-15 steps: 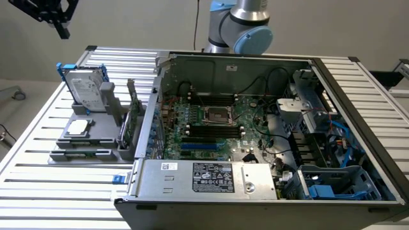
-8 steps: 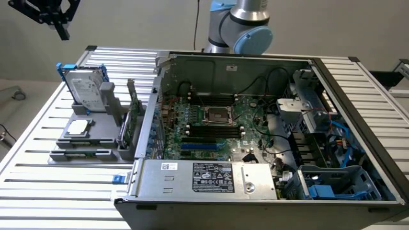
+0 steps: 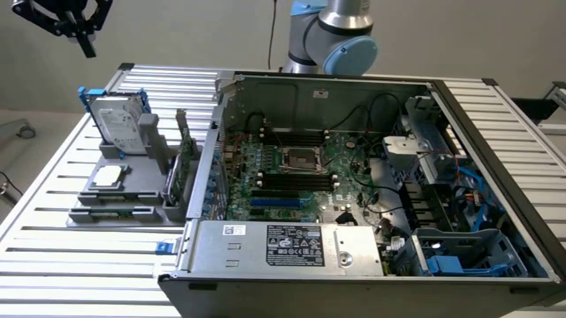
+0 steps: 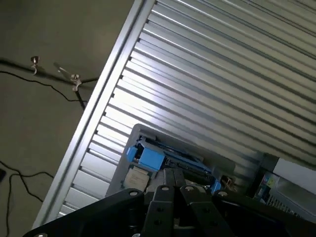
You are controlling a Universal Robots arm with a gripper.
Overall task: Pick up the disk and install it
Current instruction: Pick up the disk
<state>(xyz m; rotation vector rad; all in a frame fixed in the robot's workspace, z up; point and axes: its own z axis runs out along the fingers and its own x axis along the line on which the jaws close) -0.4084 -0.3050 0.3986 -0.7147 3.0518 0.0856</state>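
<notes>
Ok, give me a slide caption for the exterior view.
Shut, empty claw hangs high over the disk, standing in its grey rack beside the open computer case.

The table bears an open computer case on the exterior view's right and a holder just beside it on the left. In the holder, the disk stands upright at the rear. A chip lies flat before it. A circuit card stands on edge nearest the case. The gripper hangs above the holder's rear.
</notes>
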